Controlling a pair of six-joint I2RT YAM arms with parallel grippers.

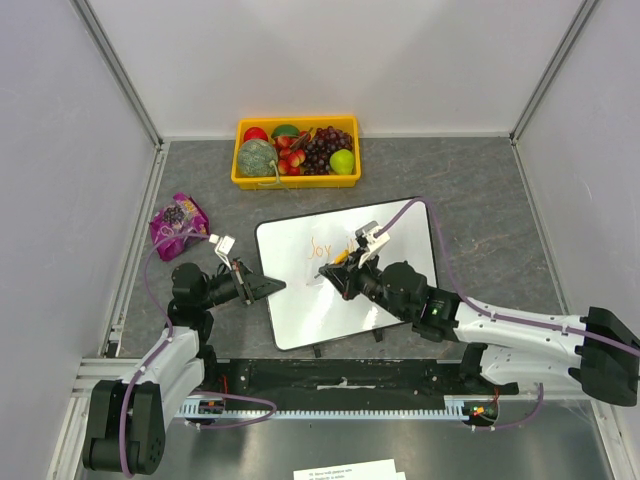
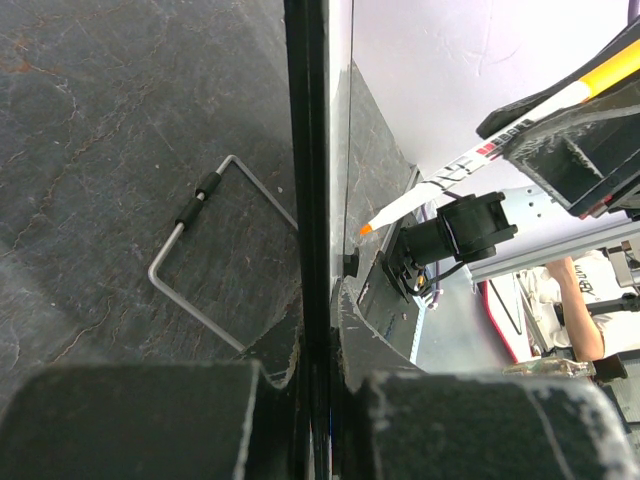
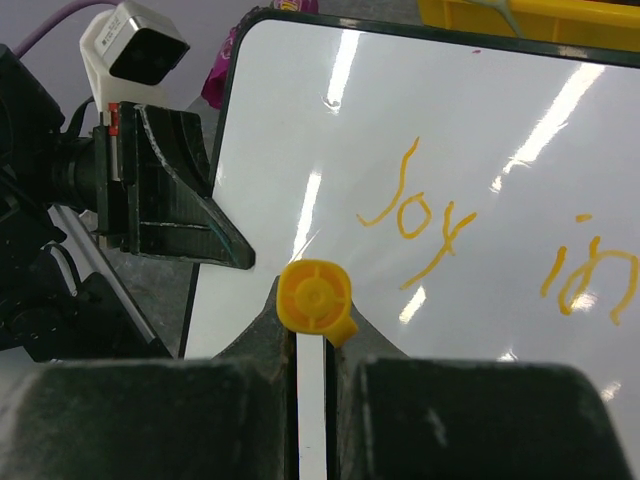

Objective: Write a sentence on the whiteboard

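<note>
Left gripper (image 1: 268, 286) clamps the glossy white, black-framed whiteboard (image 1: 310, 315) by its edge; right gripper (image 3: 315, 372) pinches the yellow-ended white marker (image 3: 315, 300). Your thin orange sentence (image 3: 440, 248) reads only "Joy in"; next you probably need a line below.

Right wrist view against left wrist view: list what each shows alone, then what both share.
Right wrist only: the orange lettering "Joy in" and the yellow tray beyond the board.
Left wrist only: a bent wire leg beside the board's edge, and the orange tip of the marker.
Both: the whiteboard, the left gripper shut on its edge, and the right gripper shut on the marker.
</note>
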